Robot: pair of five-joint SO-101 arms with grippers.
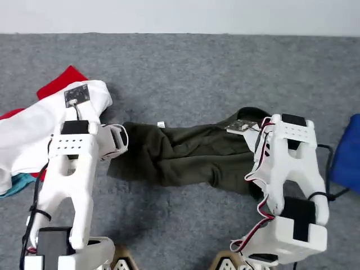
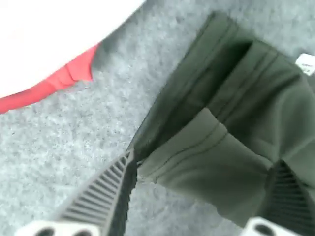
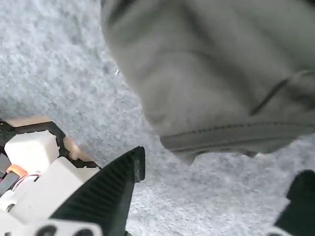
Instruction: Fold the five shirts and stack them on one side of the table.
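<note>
Mid-table, olive shirt point(image 1: 185, 160): crumpled into a long band across the grey felt point(image 1: 185, 67), with a small white tag point(image 1: 161, 124) on its far edge.
Left gripper point(image 2: 197, 194): at the olive shirt's left end, with fingers point(image 2: 103, 194) spread wide to either side of a folded hem. One fingertip sits right at the hem's edge.
Right gripper point(image 3: 206, 196): by the olive shirt's near right edge, also spread. It is over bare felt, and the stitched hem lies just beyond its tips without touching them.
Right arm point(image 1: 287, 174): covers the olive shirt's right end.
White shirt point(image 1: 28, 135): left of the olive shirt, heaped over a red shirt point(image 1: 62, 83) and a teal shirt point(image 1: 17, 184). The left arm point(image 1: 70, 169) stands between this heap and the olive shirt.
Blue shirt point(image 1: 346, 154): well to the right of the olive shirt, beyond the right arm and cut off by the frame edge.
Open room: a wide stretch of felt runs from the olive shirt's far edge up to the pale wall point(image 1: 180, 16). A narrower patch lies off its near edge, between the two arm bases.
</note>
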